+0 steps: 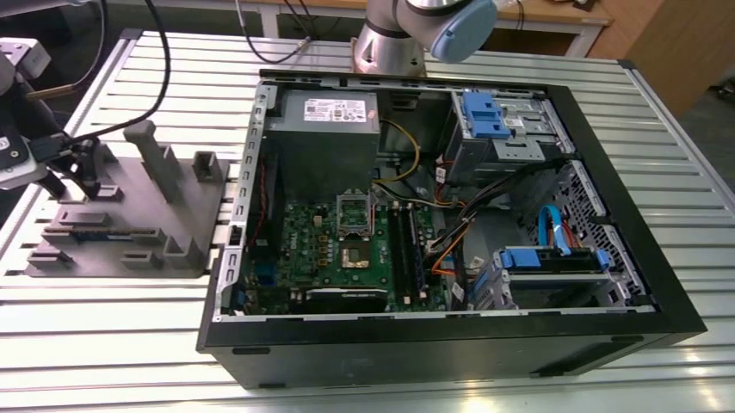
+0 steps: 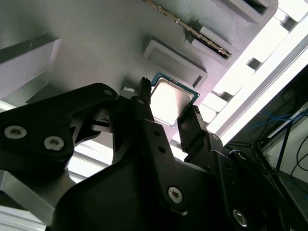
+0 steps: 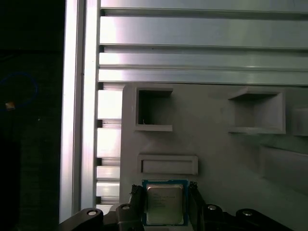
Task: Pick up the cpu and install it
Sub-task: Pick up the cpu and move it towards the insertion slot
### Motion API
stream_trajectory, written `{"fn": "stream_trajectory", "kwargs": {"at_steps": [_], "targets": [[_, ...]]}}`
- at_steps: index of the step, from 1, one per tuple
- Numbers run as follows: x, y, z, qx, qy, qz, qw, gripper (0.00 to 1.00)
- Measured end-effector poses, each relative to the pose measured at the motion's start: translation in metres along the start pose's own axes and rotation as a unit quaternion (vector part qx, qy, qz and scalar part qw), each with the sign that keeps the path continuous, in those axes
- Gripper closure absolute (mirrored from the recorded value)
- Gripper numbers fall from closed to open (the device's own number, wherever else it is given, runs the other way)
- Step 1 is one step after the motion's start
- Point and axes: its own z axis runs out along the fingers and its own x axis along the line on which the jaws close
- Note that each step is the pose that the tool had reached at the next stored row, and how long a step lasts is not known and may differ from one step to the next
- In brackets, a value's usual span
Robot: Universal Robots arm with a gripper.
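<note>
The cpu (image 3: pixel 164 204), a small square chip with a shiny metal top and a thin green rim, sits between my gripper's (image 3: pixel 164 192) two black fingers (image 3: pixel 136 196), which press against its opposite edges. In the second wrist view the same cpu (image 2: pixel 171 98) lies close over the grey fixture (image 2: pixel 96 43), inside my gripper (image 2: pixel 168 103). I cannot tell whether it rests on the fixture or is lifted off it. In the exterior view my gripper (image 1: pixel 83 176) is low over the grey fixture (image 1: pixel 126 224), at the exterior view's left, well away from the motherboard's cpu socket (image 1: pixel 356 248).
The open computer case (image 1: pixel 460 331) lies on the slatted aluminium table (image 1: pixel 103 344), with the grey power supply (image 1: pixel 327 116), drive bays (image 1: pixel 505 125) and loose cables (image 1: pixel 460 232) inside. Upright posts (image 1: pixel 155 159) stand on the fixture. A memory stick (image 2: pixel 192 29) sits in a fixture slot.
</note>
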Motion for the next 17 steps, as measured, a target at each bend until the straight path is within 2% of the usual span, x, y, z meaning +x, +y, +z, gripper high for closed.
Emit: {"fn": "stream_trajectory", "kwargs": {"at_steps": [11, 17], "targets": [[-0.0001, 0.0004, -0.0096, 0.0, 0.0, 0.0, 1.0, 0.53], [-0.0001, 0.0005, -0.011, 0.0, 0.0001, 0.0, 1.0, 0.53]]}}
